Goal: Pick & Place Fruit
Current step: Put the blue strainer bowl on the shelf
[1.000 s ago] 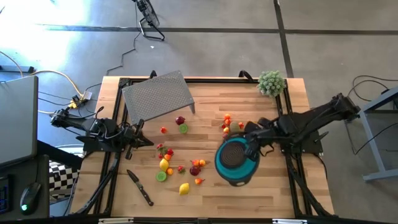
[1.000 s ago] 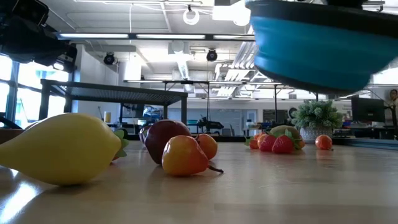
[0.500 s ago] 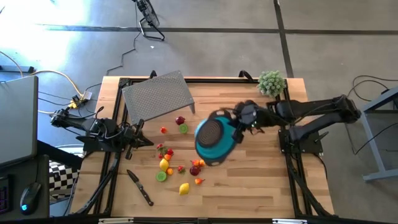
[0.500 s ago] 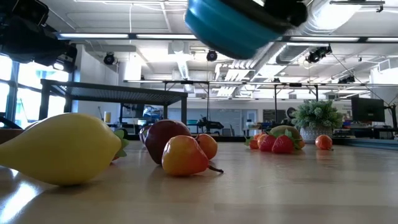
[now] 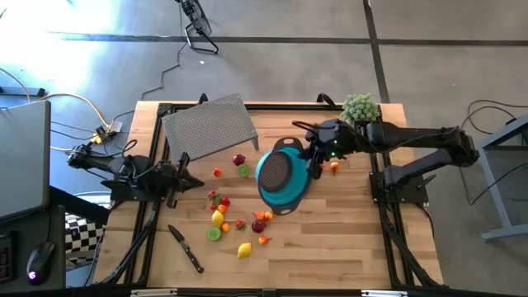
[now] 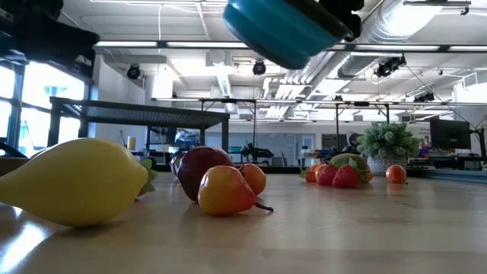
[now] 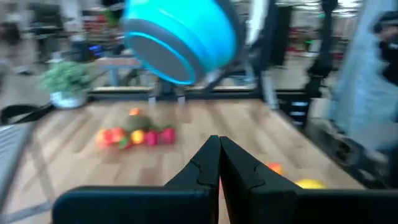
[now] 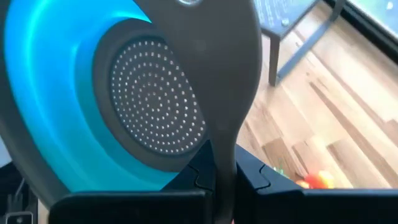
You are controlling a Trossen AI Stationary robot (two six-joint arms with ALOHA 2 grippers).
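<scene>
Lemon [image 6: 72, 181]: nearest in the low view, lying on the table [image 5: 346, 239]; in the high view at about 7 o'clock of the table's middle [image 5: 244, 250].
Knife [image 5: 186, 248]: black handle, on the wood at about 8 o'clock, near the front edge.
Fruit [image 5: 224, 216]: small pieces scattered on the table, most in a loose cluster at 7 to 8 o'clock; three more [image 5: 241, 165] near the grey rack; one orange piece [image 5: 334, 167] at about 2 o'clock, just beside the right gripper.
Left gripper [image 7: 219, 163]: clenched, grasping nothing, at 9 o'clock over the table's left edge, pointing to the middle.
Teal bowl [image 5: 281, 175]: in the air above the middle of the table, tilted, perforated grey bottom visible; no fruit seen inside.
Right gripper [image 5: 317, 157]: closed on the grey handle of the teal bowl, at about 1 o'clock of the middle.
Grey rack [image 5: 209, 125]: perforated, standing at 11 o'clock, near the far edge.
Plant ball [image 5: 360, 108]: pale green, at the far right corner, about 1 o'clock.
</scene>
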